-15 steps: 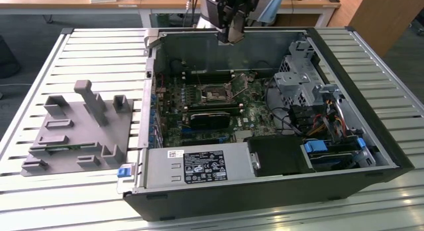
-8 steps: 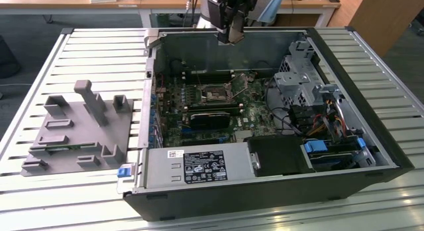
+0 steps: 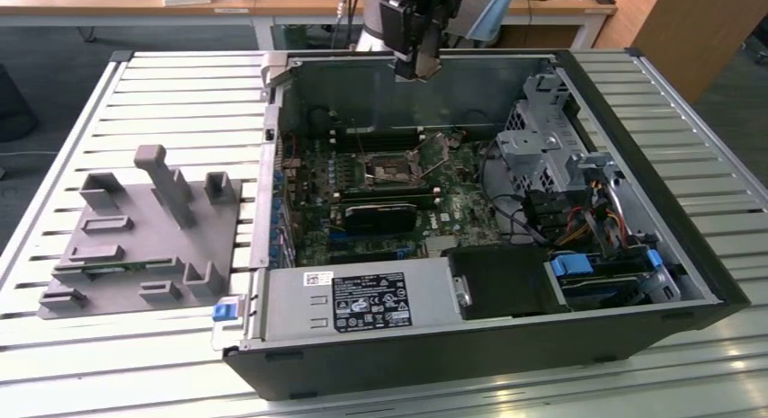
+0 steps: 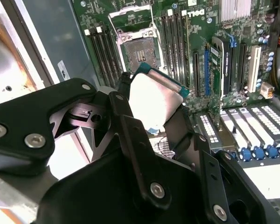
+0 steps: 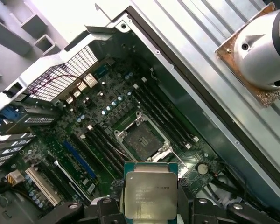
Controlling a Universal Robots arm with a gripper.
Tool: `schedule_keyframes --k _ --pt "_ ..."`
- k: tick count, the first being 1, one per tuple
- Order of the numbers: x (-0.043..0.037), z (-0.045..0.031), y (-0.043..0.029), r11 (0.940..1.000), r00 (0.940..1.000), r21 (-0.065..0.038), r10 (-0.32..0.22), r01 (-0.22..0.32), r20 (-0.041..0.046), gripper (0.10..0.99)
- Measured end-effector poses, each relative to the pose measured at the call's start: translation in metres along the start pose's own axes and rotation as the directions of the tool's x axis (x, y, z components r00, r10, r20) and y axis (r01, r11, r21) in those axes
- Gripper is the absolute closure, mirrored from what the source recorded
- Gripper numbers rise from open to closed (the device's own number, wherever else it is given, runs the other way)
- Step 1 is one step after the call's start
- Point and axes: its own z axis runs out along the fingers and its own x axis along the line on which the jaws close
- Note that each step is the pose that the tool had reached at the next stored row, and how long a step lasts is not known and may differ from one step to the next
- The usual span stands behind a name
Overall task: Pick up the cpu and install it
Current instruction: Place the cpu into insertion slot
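While the small, flat, silvery-grey square cpu (image 5: 148,193) is clamped in the black gripper (image 3: 418,66) — top centre of the exterior view — the open metal-framed socket (image 3: 390,171) is seen lower, mid-frame, well apart from it.

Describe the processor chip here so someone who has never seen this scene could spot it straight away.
Find the open black computer case on the slatted metal table, then the black gripper above its green motherboard. Between the jaws is the cpu, a small flat square chip; its silvery-grey top is bright, unlike the board's dark empty socket.
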Motion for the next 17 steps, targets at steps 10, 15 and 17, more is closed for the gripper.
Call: schedule_keyframes --k 10,15,17 --pt "0.0 0.0 0.0 0.995 0.995 -0.002 -0.1 0.1 -0.0055 0.545" --pt "0.0 0.0 0.0 0.9811 0.9811 -0.004 -0.193 0.193 -0.0104 0.545" --pt "0.0 0.0 0.0 0.9775 0.9774 -0.004 -0.211 0.211 -0.0114 0.545"
